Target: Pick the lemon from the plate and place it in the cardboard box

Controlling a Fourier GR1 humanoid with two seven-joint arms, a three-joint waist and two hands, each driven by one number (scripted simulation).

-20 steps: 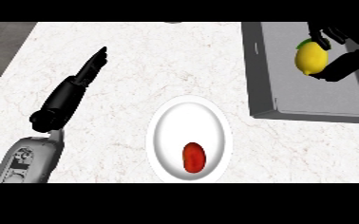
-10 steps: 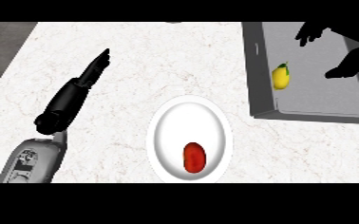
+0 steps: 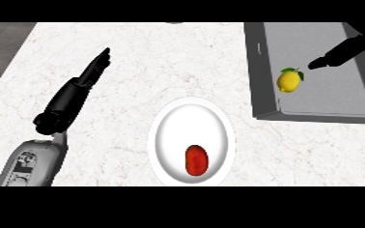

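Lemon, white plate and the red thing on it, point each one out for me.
lemon (image 3: 288, 81): head view, middle of its yellow body, inside the box.
white plate (image 3: 187, 125): head view, bare upper part of the plate.
red thing (image 3: 196, 160): head view, its middle, on the plate's lower part.

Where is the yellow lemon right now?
In the head view the lemon lies inside the grey box at upper right, just left of the right hand.

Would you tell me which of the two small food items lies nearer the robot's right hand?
The yellow lemon inside the grey box, just below-left of the right hand. The red oval item lies far off on the white plate.
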